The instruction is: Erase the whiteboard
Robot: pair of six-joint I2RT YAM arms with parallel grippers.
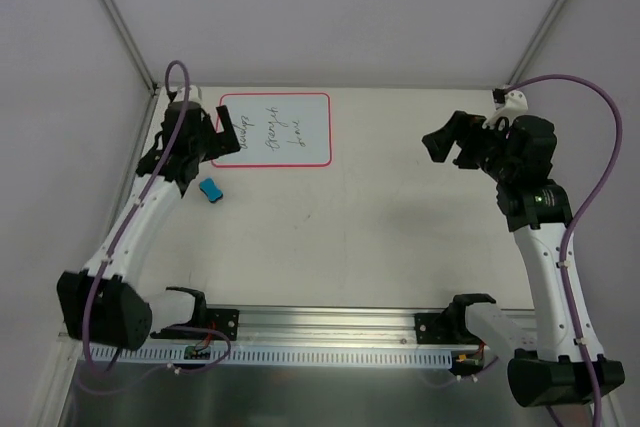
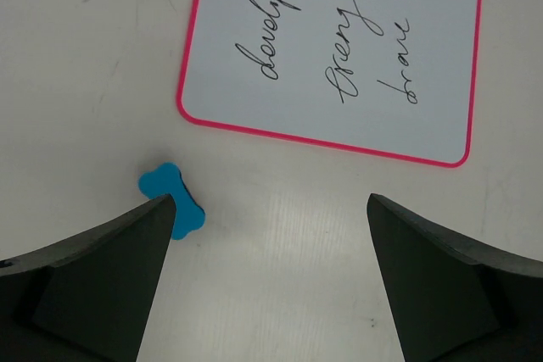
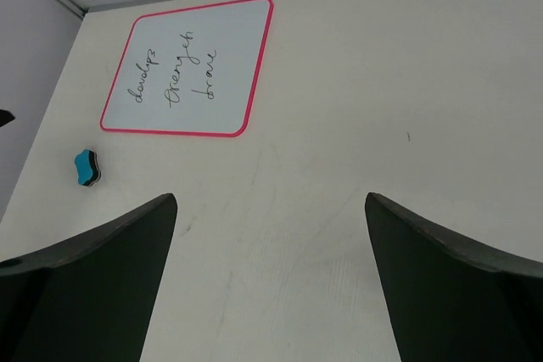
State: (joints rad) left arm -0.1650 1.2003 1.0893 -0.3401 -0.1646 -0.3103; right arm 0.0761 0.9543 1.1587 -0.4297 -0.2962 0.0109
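The whiteboard (image 1: 272,130) lies flat at the back left of the table, white with a pink-red border and three lines of dark handwriting. It also shows in the left wrist view as the whiteboard (image 2: 339,48) and in the right wrist view as the whiteboard (image 3: 188,67). A small blue eraser (image 1: 210,190) lies on the table just in front of its left corner; eraser (image 2: 173,199), eraser (image 3: 86,167). My left gripper (image 2: 271,203) hovers open beside the board's left edge, the eraser at its left fingertip, nothing held. My right gripper (image 3: 271,201) is open and empty, raised at the right.
Grey walls and metal frame posts (image 1: 115,17) close the table at the back and sides. A slotted rail (image 1: 330,332) runs along the near edge between the arm bases. Purple cables (image 1: 600,157) loop off both arms.
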